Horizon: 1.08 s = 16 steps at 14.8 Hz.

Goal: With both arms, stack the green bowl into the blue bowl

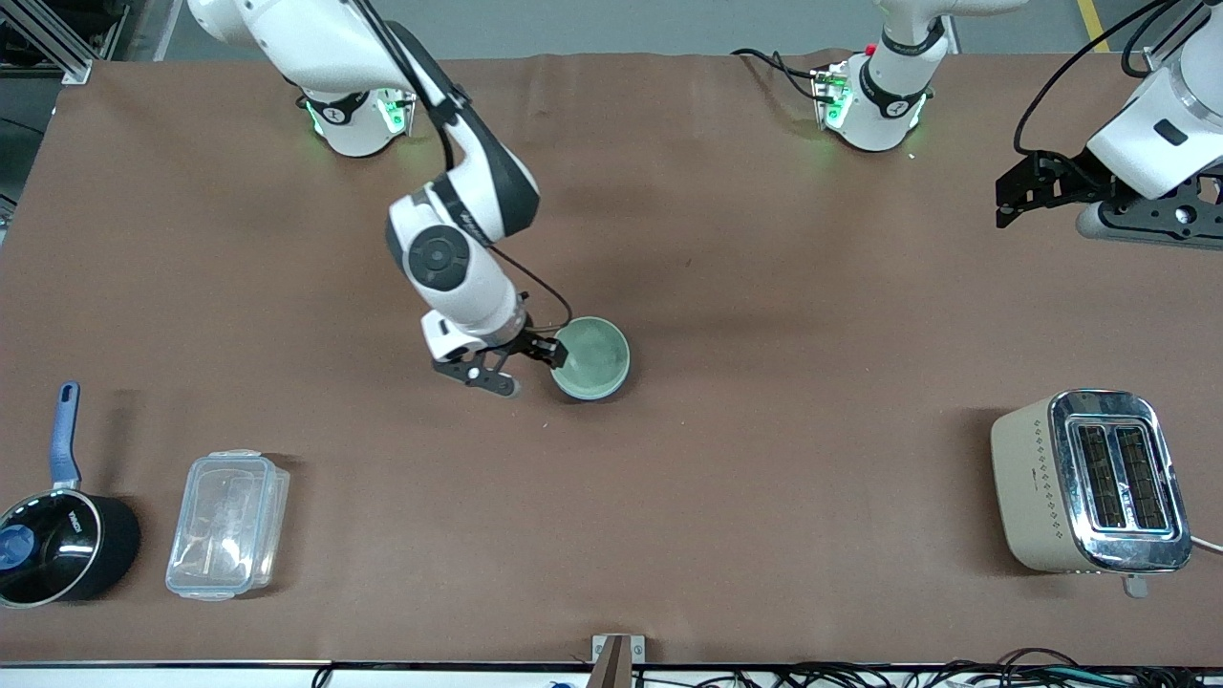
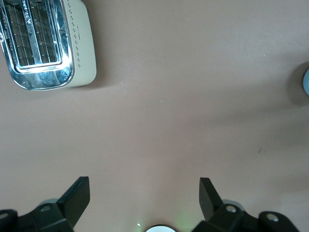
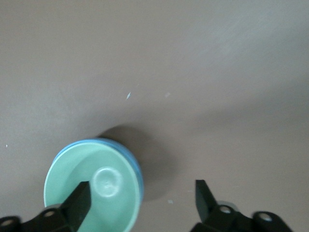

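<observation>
The green bowl [image 1: 591, 357] sat nested in the blue bowl [image 3: 136, 163], whose rim showed as a thin ring around it, on the brown counter [image 1: 764, 459] about midway between the arms' ends. The right claw [image 1: 528, 355] was moving away fast, well above the stack, fingers spread wide, one finger [image 3: 77, 204] over the green rim and the other outside it, gripping nothing. As I judged it, lifting off crookedly could have caught that rim and tipped or dragged the stack. The left claw [image 2: 145, 203] waited open and empty above the counter's left-arm end, near the toaster [image 1: 1089, 483]. White lettering on the saucepan [image 1: 57, 545] was too small to read.
</observation>
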Tool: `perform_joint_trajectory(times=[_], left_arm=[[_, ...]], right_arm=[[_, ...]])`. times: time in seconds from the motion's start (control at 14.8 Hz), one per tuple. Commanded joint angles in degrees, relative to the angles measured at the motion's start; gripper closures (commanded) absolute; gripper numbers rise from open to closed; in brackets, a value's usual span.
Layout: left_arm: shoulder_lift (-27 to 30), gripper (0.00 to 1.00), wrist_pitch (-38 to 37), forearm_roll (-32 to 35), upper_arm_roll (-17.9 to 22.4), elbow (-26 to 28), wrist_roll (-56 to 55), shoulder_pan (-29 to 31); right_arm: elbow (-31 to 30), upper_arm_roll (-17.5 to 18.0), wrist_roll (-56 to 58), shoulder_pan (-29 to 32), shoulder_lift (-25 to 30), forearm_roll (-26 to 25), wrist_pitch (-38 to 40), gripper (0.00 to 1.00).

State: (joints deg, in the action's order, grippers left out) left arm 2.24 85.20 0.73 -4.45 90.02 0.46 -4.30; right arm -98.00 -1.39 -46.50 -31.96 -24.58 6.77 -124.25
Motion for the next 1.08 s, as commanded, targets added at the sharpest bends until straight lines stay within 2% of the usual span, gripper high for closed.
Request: perform_joint_trajectory(times=[0.0, 0.27, 0.47, 0.61, 0.68, 0.81, 1.02], left_arm=[[1.1, 0.0, 0.6, 1.4, -0.4, 0.7, 1.0, 0.8], [0.7, 0.0, 0.6, 1.5, -0.4, -0.1, 0.8, 0.7], [0.2, 0.0, 0.6, 1.5, -0.5, -0.4, 0.9, 0.6], [0.3, 0.0, 0.5, 1.5, -0.5, -0.4, 1.0, 0.7], [0.5, 0.0, 0.4, 1.5, -0.5, -0.3, 1.0, 0.8], [0.7, 0.0, 0.4, 1.5, -0.5, 0.2, 1.0, 1.0], [0.6, 0.0, 0.4, 1.5, -0.5, -0.1, 1.0, 1.2]], right_arm=[[-2.0, -1.1, 3.8, 3.9, 9.4, -5.6, 7.8, 0.0], [-1.9, -1.1, 11.0, 10.9, 15.0, -7.6, 15.0, 0.0], [-0.5, -1.1, 11.3, 16.1, 17.7, -10.3, 15.6, 0.0], [2.4, -1.0, 11.7, 18.7, 18.7, -11.6, 18.0, 0.0], [5.2, -1.0, 12.4, 19.6, 18.7, -11.6, 21.8, 0.0], [9.3, -0.4, 17.7, 23.8, 18.7, -11.5, 28.1, 0.0], [11.9, 1.3, 27.3, 31.2, 20.4, -10.6, 33.1, 0.0]])
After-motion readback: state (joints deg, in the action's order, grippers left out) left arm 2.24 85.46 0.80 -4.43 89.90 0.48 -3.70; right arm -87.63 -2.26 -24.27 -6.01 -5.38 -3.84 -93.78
